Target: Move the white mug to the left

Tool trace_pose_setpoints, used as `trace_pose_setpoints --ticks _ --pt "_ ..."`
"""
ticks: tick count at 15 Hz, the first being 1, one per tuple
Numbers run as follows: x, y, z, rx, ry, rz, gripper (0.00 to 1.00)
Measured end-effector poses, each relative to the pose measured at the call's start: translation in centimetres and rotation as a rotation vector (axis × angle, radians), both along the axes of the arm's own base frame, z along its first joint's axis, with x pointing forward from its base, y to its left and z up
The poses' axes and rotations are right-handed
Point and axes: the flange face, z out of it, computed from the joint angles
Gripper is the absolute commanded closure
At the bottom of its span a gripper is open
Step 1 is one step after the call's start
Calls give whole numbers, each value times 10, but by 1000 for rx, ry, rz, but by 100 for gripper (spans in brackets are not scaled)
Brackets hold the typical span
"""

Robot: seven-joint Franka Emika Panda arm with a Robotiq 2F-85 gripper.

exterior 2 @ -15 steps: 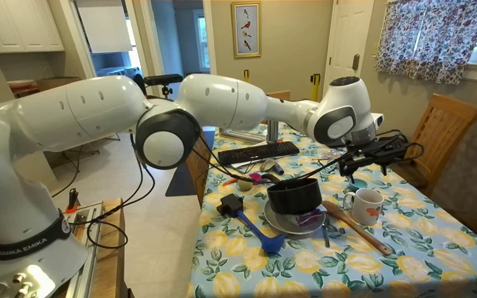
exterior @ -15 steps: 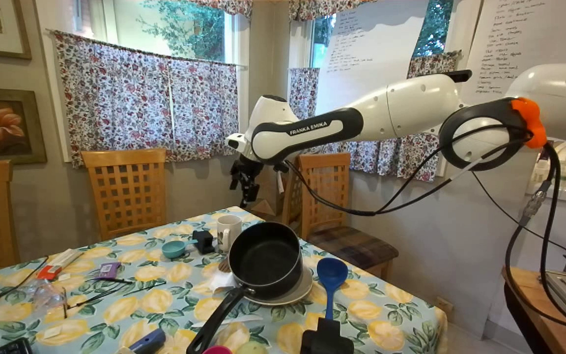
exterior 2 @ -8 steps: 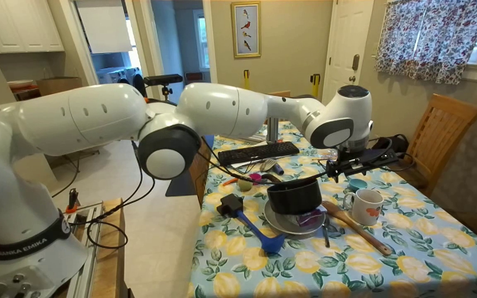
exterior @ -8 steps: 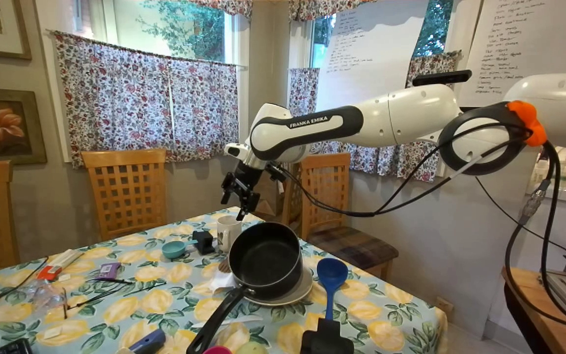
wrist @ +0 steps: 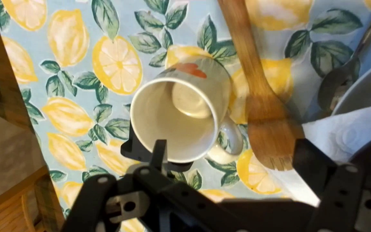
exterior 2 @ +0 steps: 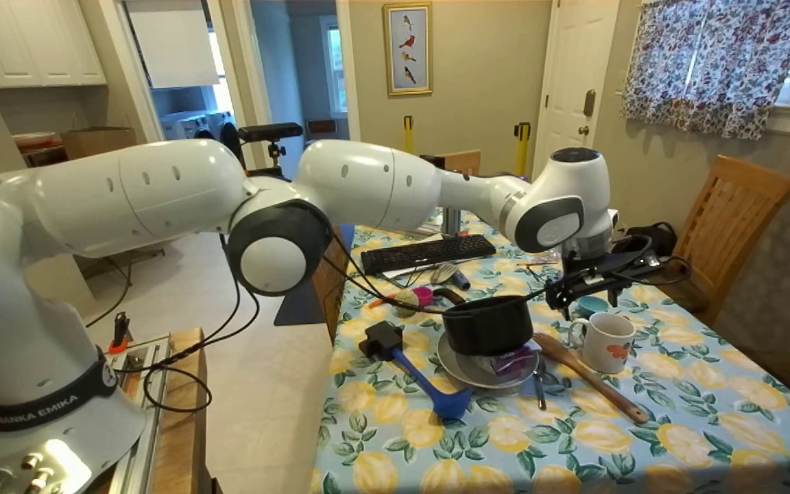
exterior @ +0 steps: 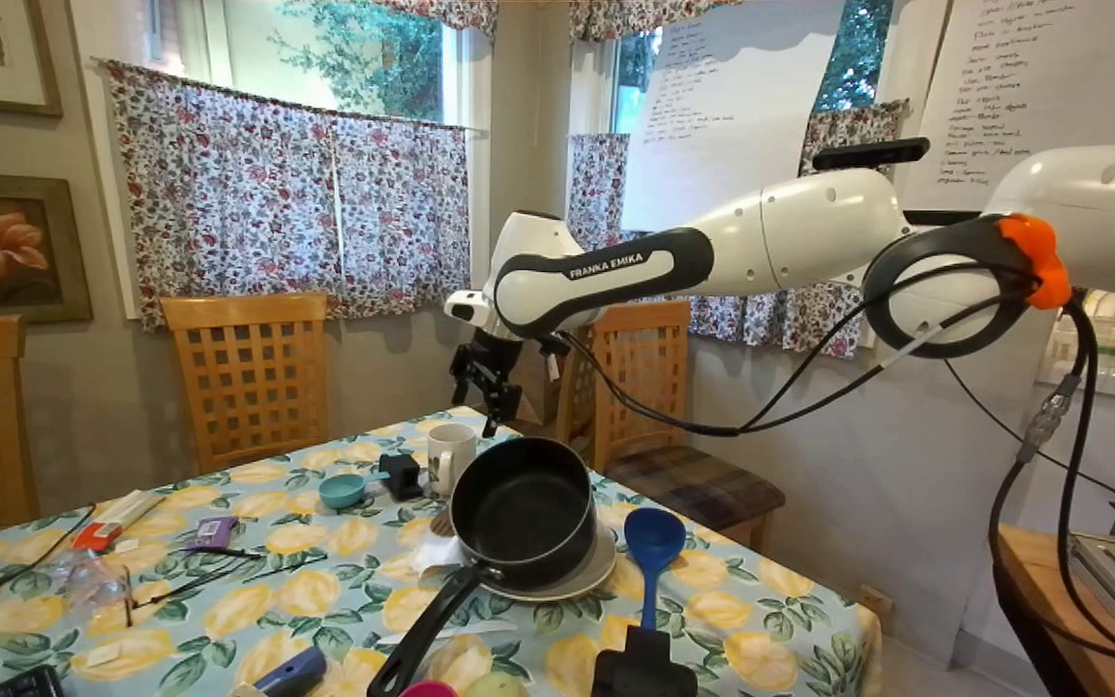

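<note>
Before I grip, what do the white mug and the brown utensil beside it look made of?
White mug: probably ceramic with a glossy glaze, judging by highlights on its handle.
Brown utensil: likely wood, with grain along its length; satin sheen, possibly varnished.

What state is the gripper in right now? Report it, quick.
Gripper: open, holding nothing; the white mug stands ungrasped on the tablecloth.

Daylight is entering the window (exterior: 374, 53); glare is whitening the robot base (exterior 2: 52, 436); light is glinting inside white mug (wrist: 185, 119).
</note>
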Motion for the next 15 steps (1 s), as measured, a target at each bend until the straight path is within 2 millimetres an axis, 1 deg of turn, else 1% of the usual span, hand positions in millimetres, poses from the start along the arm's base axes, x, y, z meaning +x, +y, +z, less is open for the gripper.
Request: trace_pose_setpoints --ticks 4,6,10,15 --pt "-5 -2 -30 -40 14 15 0" --pt "-3 0 -37 -79 -22 35 0" --pt "3 9 -34 -139 -110 67 0" --pt "3 11 -34 -137 -113 69 0"
